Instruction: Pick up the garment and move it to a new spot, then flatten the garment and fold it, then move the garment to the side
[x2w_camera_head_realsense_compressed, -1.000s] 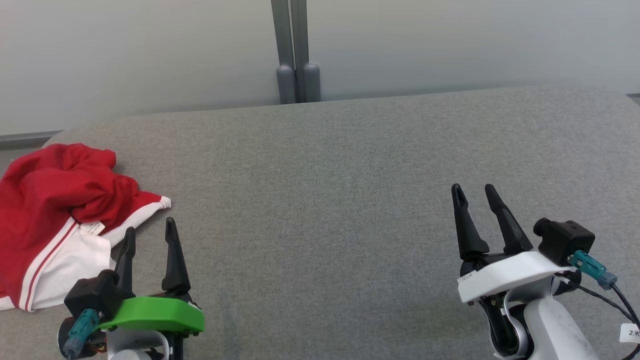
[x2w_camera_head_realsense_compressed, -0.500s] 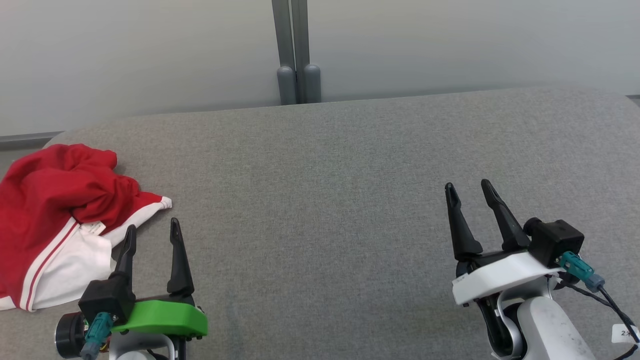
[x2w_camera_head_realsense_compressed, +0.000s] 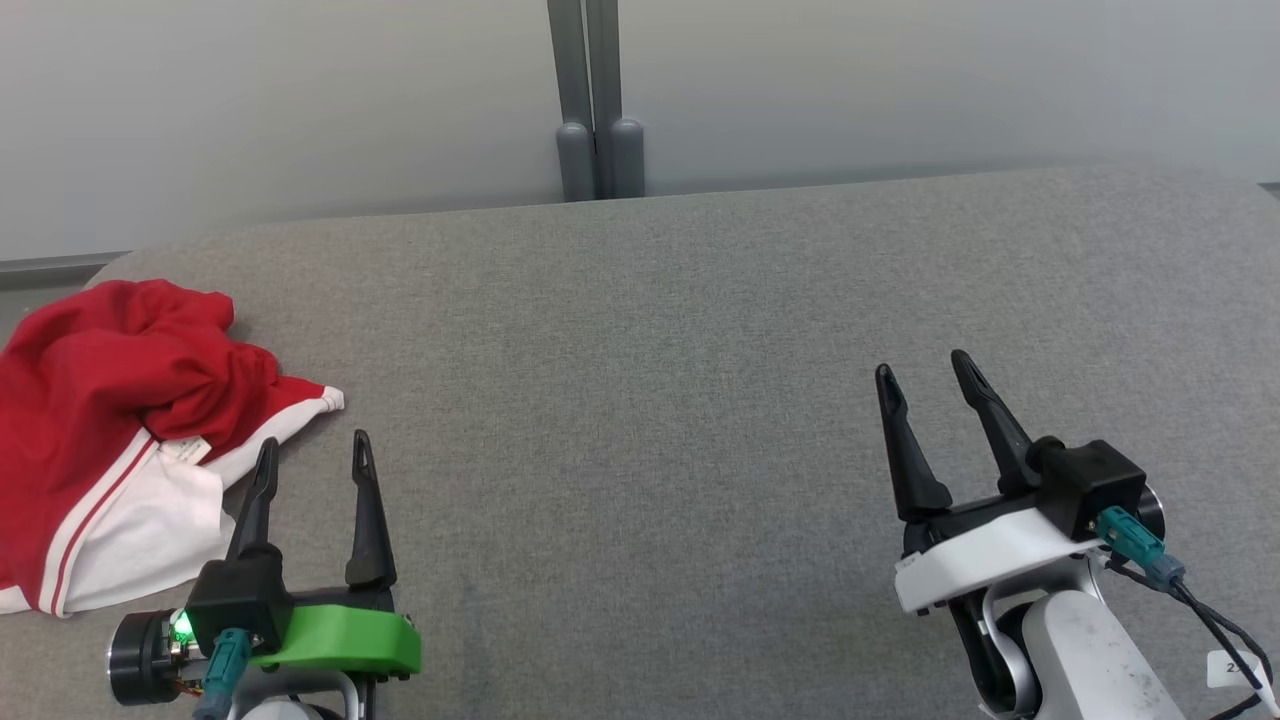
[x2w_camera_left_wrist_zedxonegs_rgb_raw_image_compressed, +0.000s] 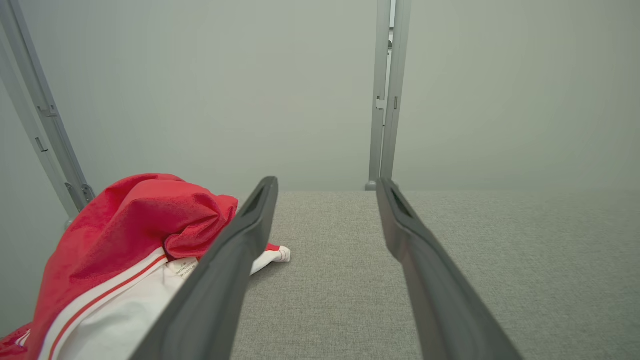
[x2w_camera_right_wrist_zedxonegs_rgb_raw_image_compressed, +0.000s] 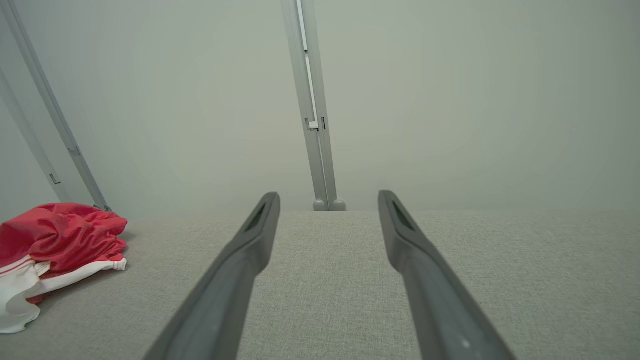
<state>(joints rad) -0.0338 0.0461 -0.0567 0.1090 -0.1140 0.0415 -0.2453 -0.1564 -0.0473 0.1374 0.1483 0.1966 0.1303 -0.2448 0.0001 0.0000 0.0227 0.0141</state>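
Grey tabletop holds the garment; left pincer and right pincer, both spread, edged inward.

The garment was red, with a white panel carrying thin red stripes. The table beneath was flecked grey; the wall beyond the table, pale grey.

Left hand: two long dark fingers held wide apart, nothing gripped, tips pointed away from the robot. It is carried on a green wrist plate, and a green lamp is lit at the wrist.

Right hand: fingers likewise spread and empty, tilted slightly leftward. It is carried on a white wrist plate above a pale forearm, and a cable is trailed from the black camera block.
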